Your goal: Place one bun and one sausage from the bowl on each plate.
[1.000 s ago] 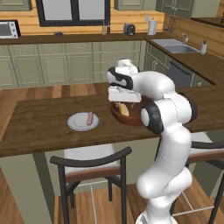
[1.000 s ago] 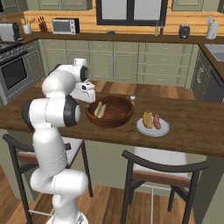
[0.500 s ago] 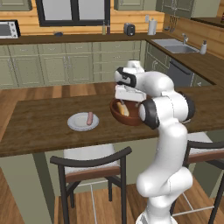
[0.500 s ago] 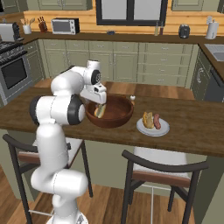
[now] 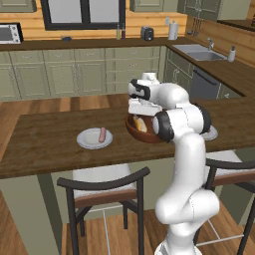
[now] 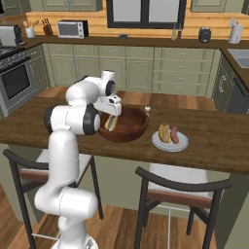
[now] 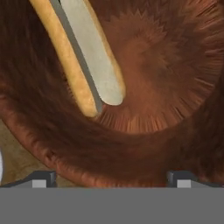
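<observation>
Hovering over the bowl [image 6: 122, 125], the hand [image 7: 111, 177] is open w/ nothing between its fingertips [image 7: 41, 178]. One bun [image 7: 81, 52] lies inside the bowl, ahead of the hand and a bit to the side in the hand view; its long axis runs slanted, approx. across the line between the fingertips. Plate [image 5: 94, 139] nearer the desk's left end has a sausage [image 5: 102, 134] but no bun, so prob. the bun goes there.
</observation>
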